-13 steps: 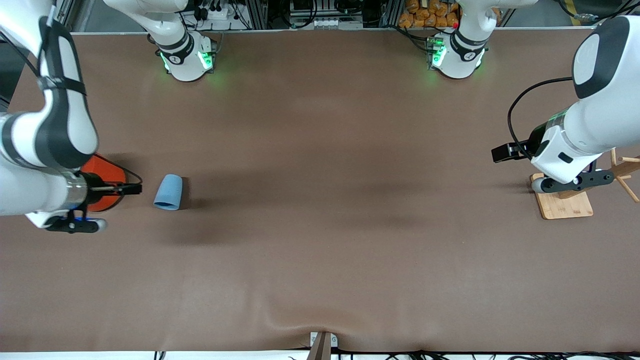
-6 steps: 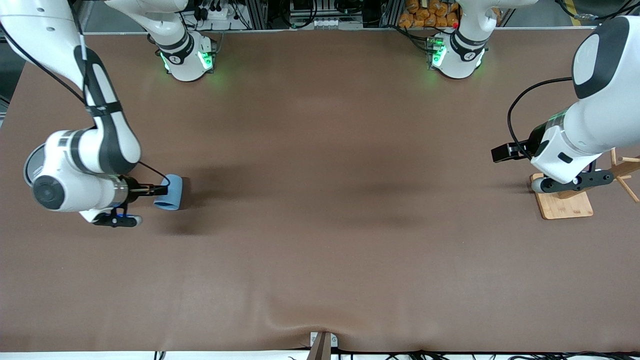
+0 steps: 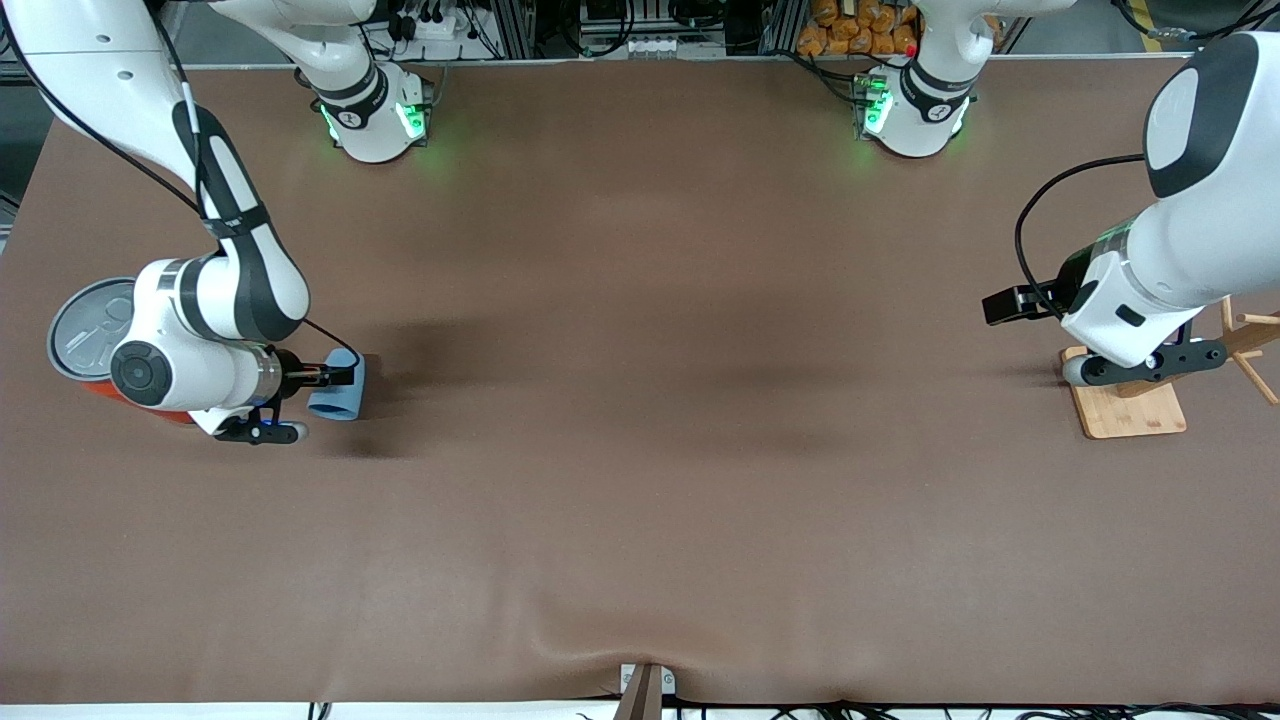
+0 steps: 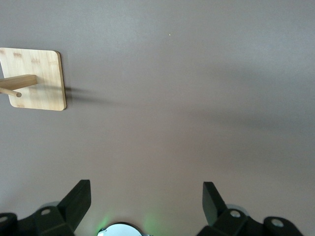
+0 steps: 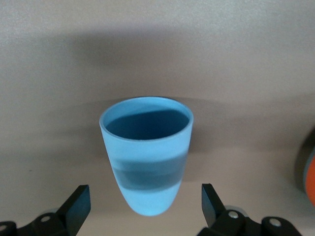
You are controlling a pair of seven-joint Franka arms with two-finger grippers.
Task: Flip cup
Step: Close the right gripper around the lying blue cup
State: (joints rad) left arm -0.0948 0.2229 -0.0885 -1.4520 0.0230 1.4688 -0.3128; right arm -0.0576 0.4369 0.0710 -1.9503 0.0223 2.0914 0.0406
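**Op:** Since a second ago I've swung the right arm in from the table's end. The right gripper [image 3: 340, 378] was over the orange can [image 3: 85, 335] and is now at the cup [image 3: 338, 398]. The can's grey lid is uncovered again.

**Eng:** Cup state?

**Op:** Hasn't shifted. It lies on its side on the brown table [image 3: 640, 450], toward the right arm's end, wide mouth toward the front camera. In the right wrist view the cup [image 5: 146, 152] sits between the two fingers [image 5: 76, 204], mouth facing the camera, darker blue inside.

**Eng:** Fingers on it?

**Op:** No — spread wide, a clear gap on each side of the cup and nothing pinched. The orange can [image 5: 309, 172] shows at the edge of that view, outside the fingers.

**Eng:** Left side?

**Op:** The left arm waits, same pose as before. The left gripper [image 3: 1010, 303] hangs over the table at the left arm's end, well clear of the wooden stand [image 3: 1130, 400]. Its fingers [image 4: 76, 199] are spread too, with only bare table between them — the wooden stand [image 4: 34, 81] is well off to one side.
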